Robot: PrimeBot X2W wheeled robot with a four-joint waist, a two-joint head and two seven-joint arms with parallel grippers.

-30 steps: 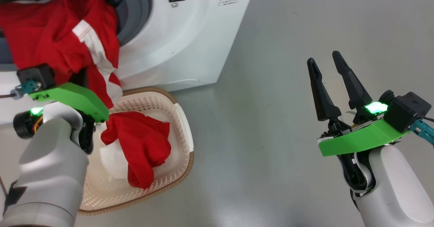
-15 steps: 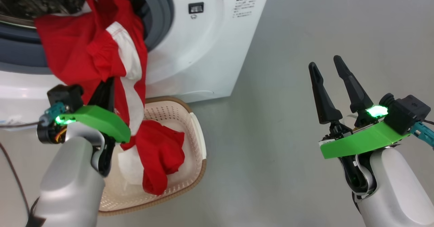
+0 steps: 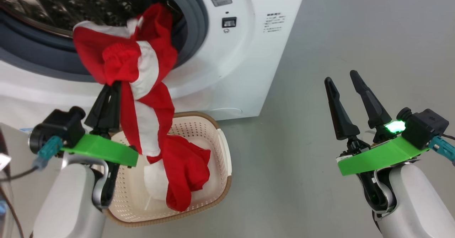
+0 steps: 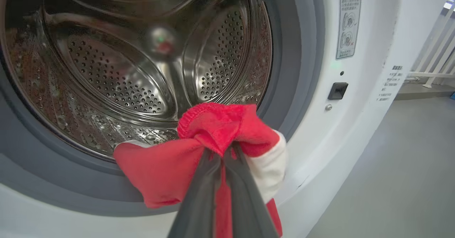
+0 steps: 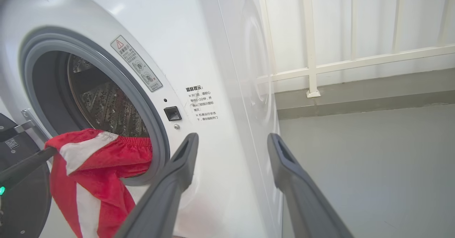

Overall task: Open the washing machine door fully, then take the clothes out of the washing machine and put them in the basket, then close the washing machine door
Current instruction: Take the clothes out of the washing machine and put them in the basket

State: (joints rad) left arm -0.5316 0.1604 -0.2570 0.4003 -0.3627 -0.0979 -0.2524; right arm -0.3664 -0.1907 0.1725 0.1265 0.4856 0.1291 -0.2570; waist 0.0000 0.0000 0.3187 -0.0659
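Grey smooth floor [image 3: 320, 35] takes the right half of the head view. At the upper left you see the white boxy front-loading washing machine [image 3: 245, 71], its perforated steel drum [image 3: 53, 3] open toward you. At the centre left, the left gripper [image 3: 111, 88] is clamped on a soft red garment with white stripes [image 3: 142, 74]. This held garment hangs in front of the machine's mouth and reaches down to the small cream-white perforated plastic basket with a brown rim [image 3: 224, 181], which stands on the floor just before the machine. A second red and white garment [image 3: 185, 167] lies inside the basket. At the lower right, the right gripper [image 3: 340, 76] waits above bare floor, its two dark fingers apart with nothing between them.

In the left wrist view the two fingers meet at the bottom centre and pinch a red fold. The drum behind looks empty as far as you can see, but the cloth hides its lower front part.

In the right wrist view the large glossy black door [image 5: 25, 202] shows at the lower left edge, swung away from the opening.

My judgement: the door opening is done and one garment is delivered. What is left for you is to drop the held garment into the basket, check the drum, and close the door.
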